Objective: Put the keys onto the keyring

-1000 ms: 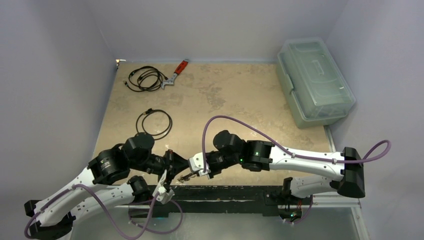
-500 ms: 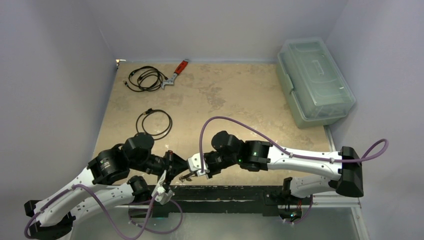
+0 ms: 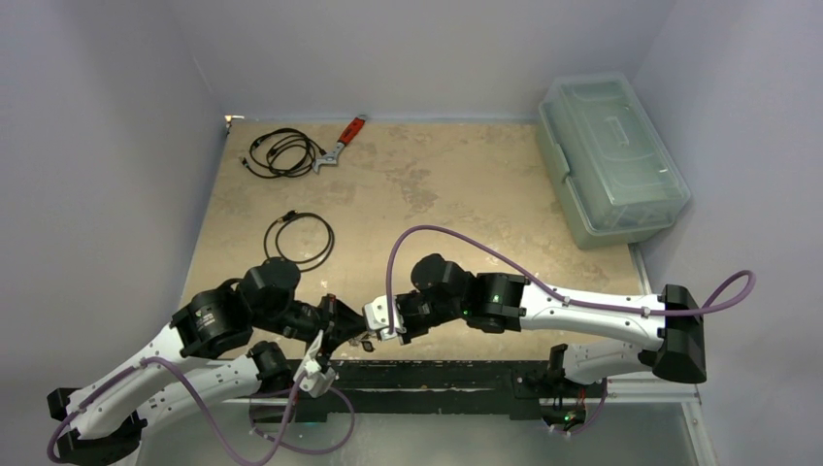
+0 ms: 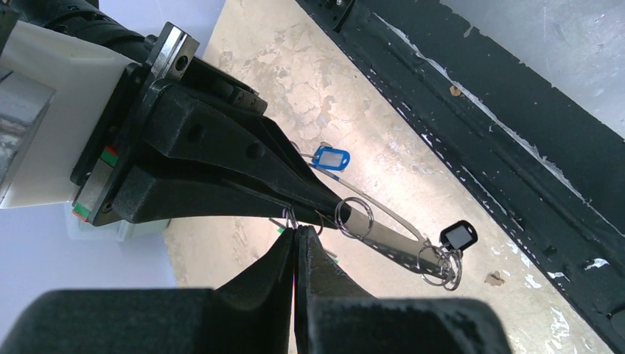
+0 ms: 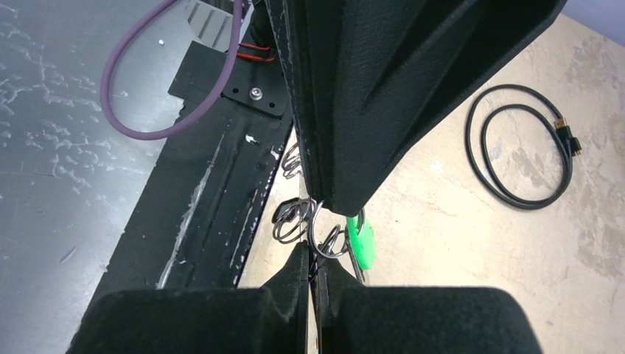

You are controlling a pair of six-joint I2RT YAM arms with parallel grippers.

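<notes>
Mottled tan tabletop (image 3: pixel 456 194) stretches ahead of me, with a black rail (image 4: pixel 516 140) along its near edge. Both my claws meet tip to tip just over that edge.

My left claw (image 4: pixel 297 234) is closed, fingers pressed flat together. It looks pinched on the small split ring of the green-tagged key (image 5: pixel 361 242), whose tag hangs right beside those tips.

My right claw (image 5: pixel 309 252) is closed as well, nipping the thin grey wire of the keyring (image 4: pixel 390 240). From my right tips the keyring runs away toward the rail.

The blue-tagged key (image 4: pixel 330 158) sits just beside my right claw, on the side away from my left one; I cannot tell whether it is threaded on. The dark key with the white label (image 4: pixel 458 236) dangles at the keyring's far end among a cluster of small rings.

Well beyond both claws lies a coiled black cable (image 5: pixel 523 158). Farther off are a second coil (image 3: pixel 281 152) and a red-handled wrench (image 3: pixel 342 143). Far to the right of my right claw stands a clear lidded box (image 3: pixel 613 160).
</notes>
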